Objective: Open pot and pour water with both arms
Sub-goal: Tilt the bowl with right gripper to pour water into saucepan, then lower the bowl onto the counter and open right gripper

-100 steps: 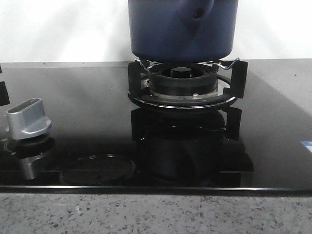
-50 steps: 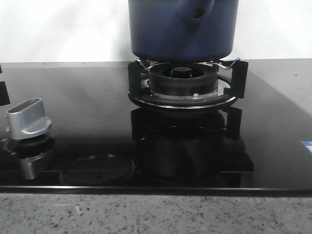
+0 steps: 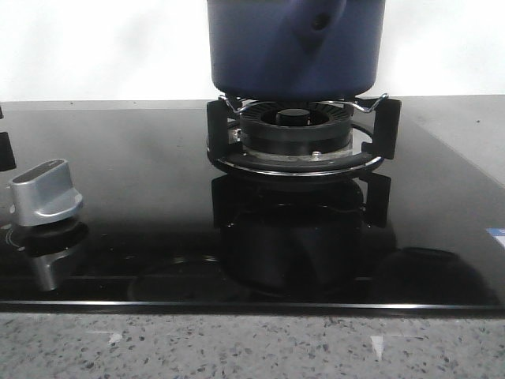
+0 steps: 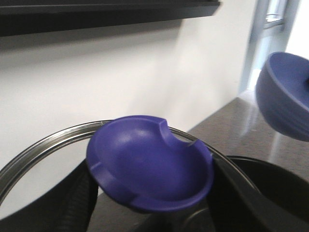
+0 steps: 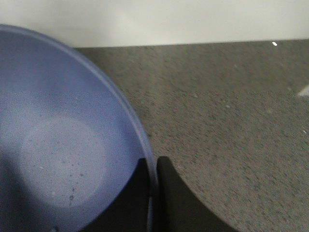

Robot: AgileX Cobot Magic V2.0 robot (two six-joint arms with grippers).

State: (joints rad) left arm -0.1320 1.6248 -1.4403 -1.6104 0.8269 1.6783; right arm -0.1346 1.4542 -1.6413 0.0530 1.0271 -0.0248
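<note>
At the near edge of the front view lay the speckled grey stone bench (image 3: 237,347), carrying a glossy black glass hob (image 3: 142,197). A silver control knob (image 3: 46,192) stood at the hob's left. Farther back, the large dark navy-blue round pot (image 3: 296,47) sat on the black burner trivet (image 3: 300,138), with its handle stub facing the camera. Its rim was cut off by the frame, so the front view could not confirm that the pot was open.

In the left wrist view, the left gripper (image 4: 149,212) had its jaws clenched on the blue knob of a glass lid with a steel rim (image 4: 43,145), held clear of any surface. In the right wrist view, the right gripper (image 5: 153,193) had its jaws pinched on the rim of a lighter-blue bowl-like vessel (image 5: 63,145), held above the bench.

Probable faults from this state:
- The thin rim grip could let the vessel rotate or slip during tilting and spill water on the hob.
- The raised lid could strike the vessel, which hung near it in the left wrist view.
</note>
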